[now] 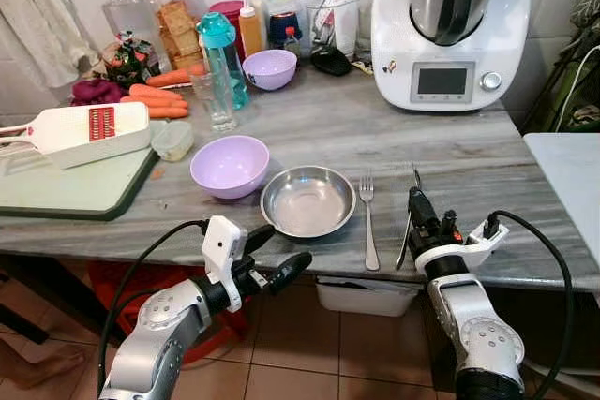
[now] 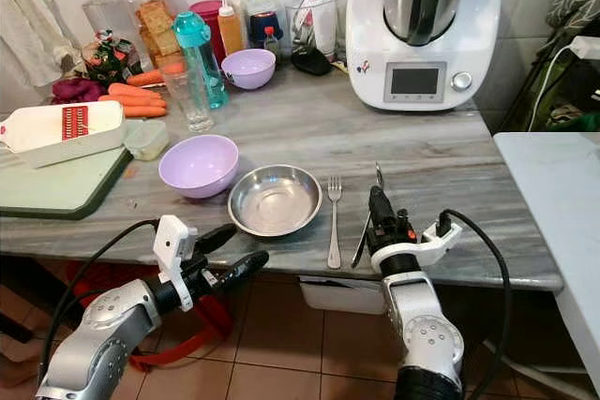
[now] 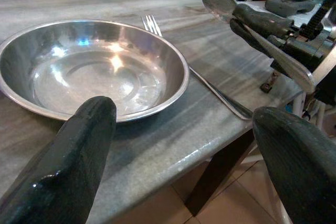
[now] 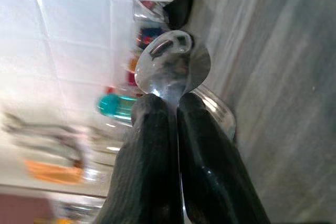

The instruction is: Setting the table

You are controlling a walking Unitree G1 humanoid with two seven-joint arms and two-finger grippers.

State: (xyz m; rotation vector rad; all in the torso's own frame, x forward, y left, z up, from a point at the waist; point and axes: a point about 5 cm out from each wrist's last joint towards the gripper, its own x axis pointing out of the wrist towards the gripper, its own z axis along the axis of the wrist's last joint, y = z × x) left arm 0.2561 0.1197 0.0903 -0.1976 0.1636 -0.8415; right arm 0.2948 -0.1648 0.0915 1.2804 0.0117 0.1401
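Grey counter (image 1: 450, 152); wrist-view spoon (image 4: 172, 69) clamped.

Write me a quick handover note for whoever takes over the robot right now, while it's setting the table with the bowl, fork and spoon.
Right gripper: shut on the spoon, held over the counter just right of the fork.
Left gripper: open, holding nothing, at the counter's front edge below the steel bowl.
Done: steel bowl and fork laid side by side, fork to the bowl's right.
Left: set the spoon down right of the fork. The lilac bowl sits just left of the steel one.
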